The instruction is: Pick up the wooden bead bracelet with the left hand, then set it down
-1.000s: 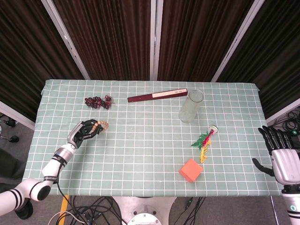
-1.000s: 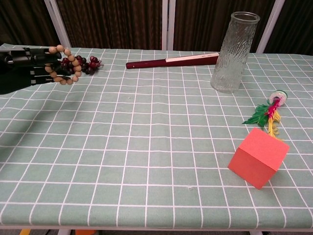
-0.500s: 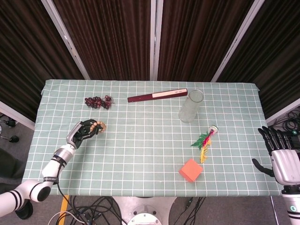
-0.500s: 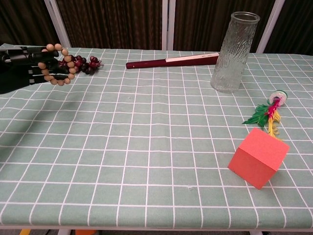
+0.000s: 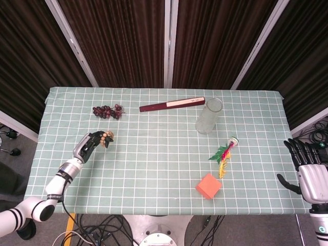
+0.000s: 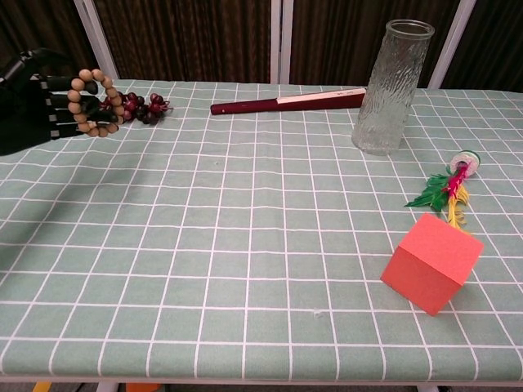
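Observation:
The wooden bead bracelet (image 5: pixel 106 139) (image 6: pixel 91 103), a loop of tan beads, hangs from the fingertips of my left hand (image 5: pixel 91 144) (image 6: pixel 37 102) above the left part of the table. The hand is black, its fingers curled through the loop; in the chest view the bracelet sits at the far left edge, raised off the cloth. My right hand (image 5: pixel 309 168) stays off the table's right edge, fingers spread, holding nothing. It does not show in the chest view.
On the green checked tablecloth (image 5: pixel 154 154): dark red grapes (image 5: pixel 107 110) behind the left hand, a closed maroon fan (image 5: pixel 171 104), a tall glass vase (image 5: pixel 209 116), a feather shuttlecock (image 5: pixel 224 152) and an orange cube (image 5: pixel 208 185).
My left hand has drawn back slightly to the left with the bracelet, and the loop now hangs tighter against the fingers. The right hand has not moved.

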Robot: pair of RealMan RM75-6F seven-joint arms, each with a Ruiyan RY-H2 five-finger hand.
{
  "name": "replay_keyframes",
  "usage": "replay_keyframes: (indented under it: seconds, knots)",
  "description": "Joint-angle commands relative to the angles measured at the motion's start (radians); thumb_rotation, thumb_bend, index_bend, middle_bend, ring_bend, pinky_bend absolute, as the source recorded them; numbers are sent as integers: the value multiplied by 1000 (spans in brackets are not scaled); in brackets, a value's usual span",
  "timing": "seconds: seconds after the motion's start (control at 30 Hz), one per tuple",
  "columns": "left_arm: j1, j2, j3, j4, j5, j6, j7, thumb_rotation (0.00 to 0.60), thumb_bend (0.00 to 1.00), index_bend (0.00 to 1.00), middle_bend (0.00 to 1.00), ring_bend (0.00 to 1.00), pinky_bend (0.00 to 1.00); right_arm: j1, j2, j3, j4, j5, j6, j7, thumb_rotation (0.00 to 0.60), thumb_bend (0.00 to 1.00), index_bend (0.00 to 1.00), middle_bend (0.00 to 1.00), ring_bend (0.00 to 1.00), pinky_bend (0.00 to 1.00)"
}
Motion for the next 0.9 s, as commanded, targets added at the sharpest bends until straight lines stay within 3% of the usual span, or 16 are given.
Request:
replay_keyframes:
  seconds: [0.03,0.9]
  knots:
    - [0,0,0,1,-1,2,3,230,499,564,662,366,157,0,0,1,1,2,0,1,600,122,0,67,0,0]
    - [-14,-2,-8,16,-19,-19,-14,398,516,545,656,366,158,-4,1,2,-4,4,5,-3,600,122,0,70,0,0]
